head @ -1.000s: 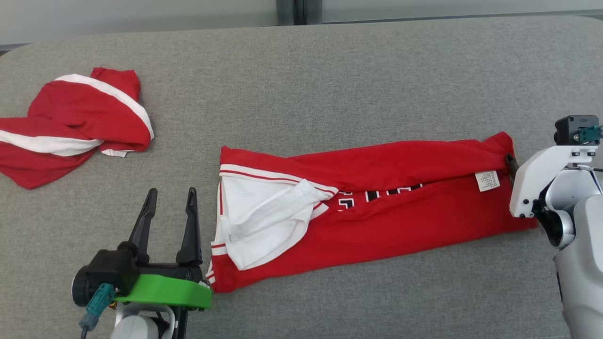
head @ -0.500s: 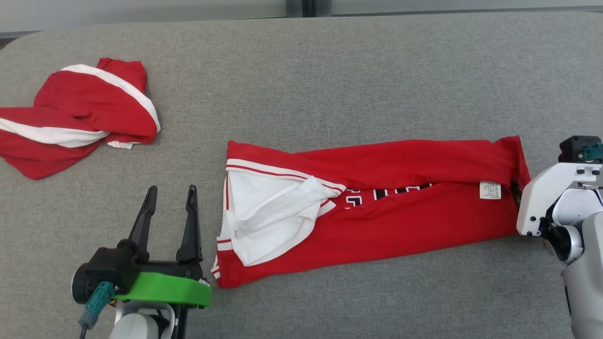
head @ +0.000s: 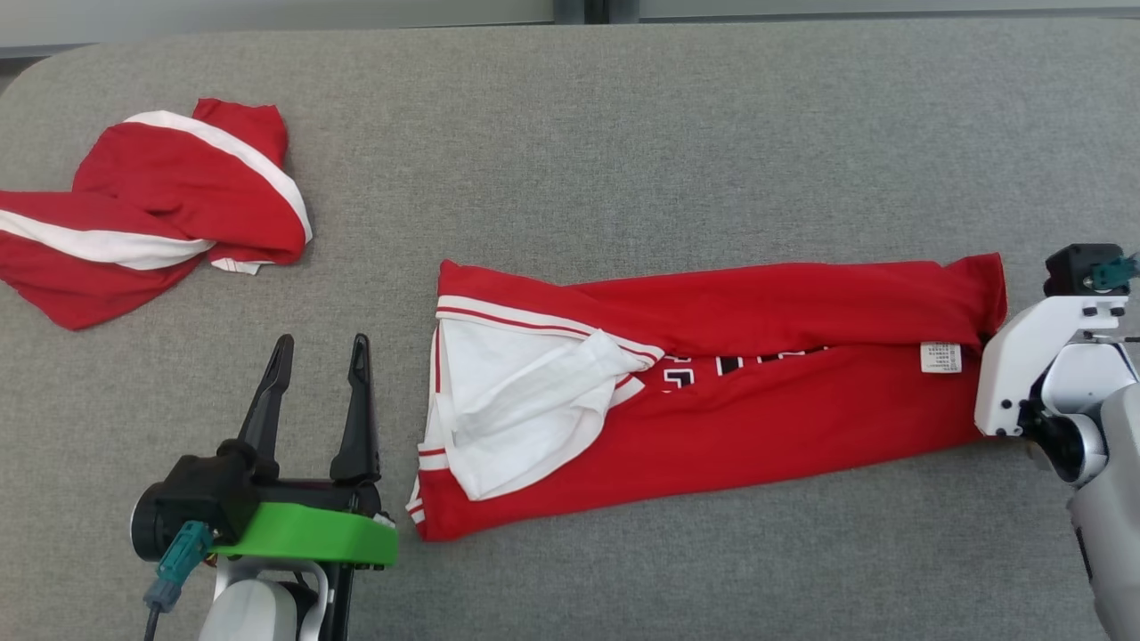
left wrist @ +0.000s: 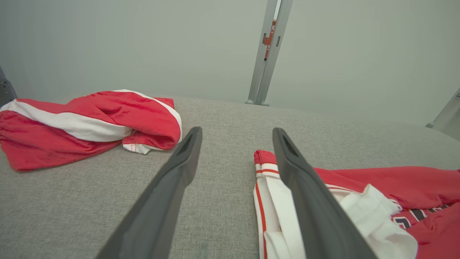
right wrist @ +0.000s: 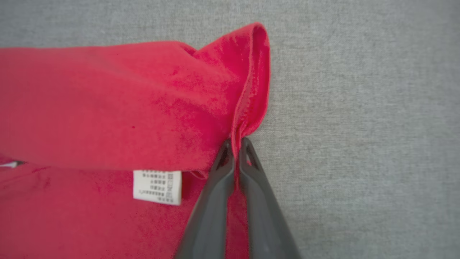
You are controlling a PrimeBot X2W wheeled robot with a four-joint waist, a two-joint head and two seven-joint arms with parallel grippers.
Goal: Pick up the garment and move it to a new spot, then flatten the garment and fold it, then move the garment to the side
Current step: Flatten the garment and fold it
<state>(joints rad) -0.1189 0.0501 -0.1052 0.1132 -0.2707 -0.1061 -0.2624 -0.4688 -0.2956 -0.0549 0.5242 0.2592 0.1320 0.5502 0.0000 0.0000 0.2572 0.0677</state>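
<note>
**Limp shirt pinched at one end**

Head view: the red shirt (head: 712, 392) lies folded lengthwise on the grey cloth-covered desk (head: 623, 133), with a crumpled garment (head: 160, 205) well apart.
Left wrist view: the left tool (left wrist: 237, 130) is spread and empty beside the sleeve end, with a pale wall (left wrist: 107, 43) behind.
Right wrist view: the right tool (right wrist: 235, 144) pinches the hem edge. The cloth looks light and floppy, and probably needs a second hold.
</note>
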